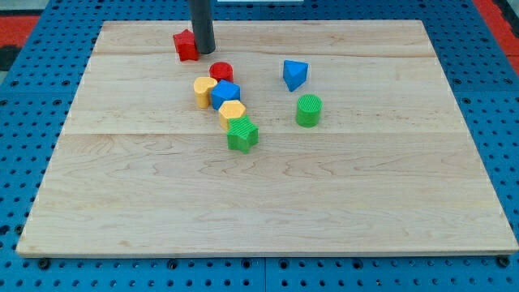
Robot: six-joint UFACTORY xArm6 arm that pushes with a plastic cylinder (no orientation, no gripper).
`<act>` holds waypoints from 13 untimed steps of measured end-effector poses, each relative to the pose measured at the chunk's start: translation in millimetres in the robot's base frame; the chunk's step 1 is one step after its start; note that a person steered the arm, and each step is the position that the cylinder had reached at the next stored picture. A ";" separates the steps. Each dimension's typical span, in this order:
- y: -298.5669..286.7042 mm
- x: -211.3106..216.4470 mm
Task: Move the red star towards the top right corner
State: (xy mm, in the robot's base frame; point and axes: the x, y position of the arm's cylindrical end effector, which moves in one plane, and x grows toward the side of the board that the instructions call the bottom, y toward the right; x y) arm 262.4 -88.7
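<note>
The red star [186, 45] lies near the view's top edge of the wooden board [268, 203], left of centre. My tip [203, 51] stands right against the star's right side, touching or nearly touching it. The dark rod rises out of the view's top. The board's top right corner is far off to the view's right.
Below the tip sits a cluster: a red cylinder [221, 71], a yellow block [204, 91], a blue block [225, 93], a yellow hexagon [232, 113] and a green star [242, 134]. A blue triangular block [295, 74] and a green cylinder [309, 109] lie to the right.
</note>
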 end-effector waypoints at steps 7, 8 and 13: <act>156.8 -45.0; 81.9 3.4; 105.0 -12.9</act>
State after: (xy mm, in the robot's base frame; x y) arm 249.5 16.3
